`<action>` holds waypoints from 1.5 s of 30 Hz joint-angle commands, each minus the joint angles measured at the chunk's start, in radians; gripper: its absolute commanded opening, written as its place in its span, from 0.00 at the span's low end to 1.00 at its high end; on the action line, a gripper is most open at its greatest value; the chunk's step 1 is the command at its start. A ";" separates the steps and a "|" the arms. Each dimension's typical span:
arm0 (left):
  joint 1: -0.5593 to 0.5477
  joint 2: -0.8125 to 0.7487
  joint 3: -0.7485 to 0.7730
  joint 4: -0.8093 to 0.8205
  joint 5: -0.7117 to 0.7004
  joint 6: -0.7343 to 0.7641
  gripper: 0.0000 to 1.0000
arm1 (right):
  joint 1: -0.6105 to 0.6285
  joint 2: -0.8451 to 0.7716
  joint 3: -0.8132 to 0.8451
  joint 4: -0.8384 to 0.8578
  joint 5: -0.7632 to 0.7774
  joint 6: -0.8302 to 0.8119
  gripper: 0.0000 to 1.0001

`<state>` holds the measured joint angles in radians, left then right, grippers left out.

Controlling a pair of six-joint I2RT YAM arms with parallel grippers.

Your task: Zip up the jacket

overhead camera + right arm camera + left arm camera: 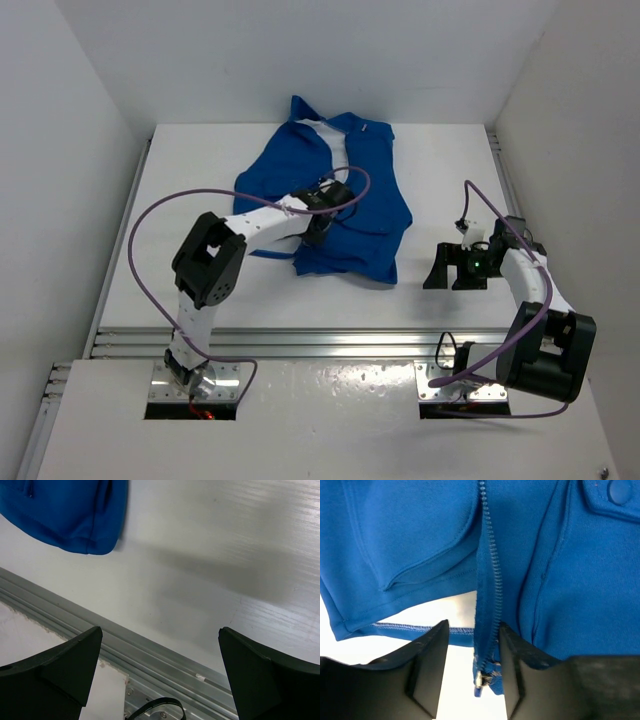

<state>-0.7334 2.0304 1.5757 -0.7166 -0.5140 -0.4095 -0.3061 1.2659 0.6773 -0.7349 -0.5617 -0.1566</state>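
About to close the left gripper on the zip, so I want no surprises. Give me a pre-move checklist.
1. Zipper lined up between the fingers of the left gripper: ok.
2. Left jaws shut on the slider: not ok, open on either side of it.
3. Right gripper holding the jacket down: not ok, open over bare table.
4. Both zipper halves seated in the slider: cannot tell.

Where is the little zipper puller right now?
In the left wrist view, the zipper puller sits at the bottom end of the jacket zipper, low in the picture, between the left gripper fingers.
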 commanded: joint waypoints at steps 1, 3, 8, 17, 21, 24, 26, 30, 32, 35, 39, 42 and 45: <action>0.032 -0.090 0.015 -0.003 0.046 0.032 0.47 | -0.005 0.001 0.034 0.012 -0.027 0.009 1.00; 0.061 -0.110 -0.016 0.015 0.167 0.064 0.34 | -0.004 0.001 0.039 0.012 -0.030 0.011 1.00; 0.114 -0.147 -0.091 0.043 0.466 0.136 0.00 | -0.005 0.007 0.053 0.006 -0.047 0.009 1.00; 0.235 -0.248 -0.245 0.218 0.926 0.193 0.00 | 0.002 -0.030 0.114 -0.027 -0.254 -0.034 1.00; 0.296 -0.381 -0.439 0.556 1.282 0.042 0.00 | 0.010 -0.028 0.188 -0.034 -0.488 0.034 1.00; 0.296 -0.467 -0.555 0.834 1.313 -0.136 0.00 | 0.038 -0.019 0.251 -0.018 -0.595 0.117 1.00; 0.296 -0.467 -0.566 0.966 1.368 -0.222 0.00 | 0.071 -0.019 0.260 0.084 -0.667 0.247 1.00; 0.305 -0.447 -0.575 1.228 1.408 -0.522 0.00 | 0.162 -0.071 0.168 0.414 -0.681 0.510 1.00; 0.305 -0.447 -0.589 1.400 1.395 -0.627 0.00 | 0.220 -0.083 0.136 0.651 -0.641 0.679 1.00; 0.287 -0.428 -0.589 1.546 1.382 -0.762 0.00 | 0.252 -0.062 0.048 0.938 -0.618 0.892 1.00; 0.259 -0.427 -0.624 1.675 1.355 -0.845 0.00 | 0.256 0.032 -0.083 1.525 -0.592 1.397 0.93; 0.241 -0.417 -0.664 1.729 1.355 -0.874 0.00 | 0.289 0.165 -0.090 1.922 -0.574 1.733 0.91; 0.223 -0.406 -0.695 1.785 1.355 -0.884 0.00 | 0.326 0.306 -0.058 2.132 -0.537 1.931 0.87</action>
<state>-0.4862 1.6199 0.9009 0.8875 0.8238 -1.2400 -0.0196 1.5093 0.5911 0.9119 -1.1290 1.4063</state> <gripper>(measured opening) 0.011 0.877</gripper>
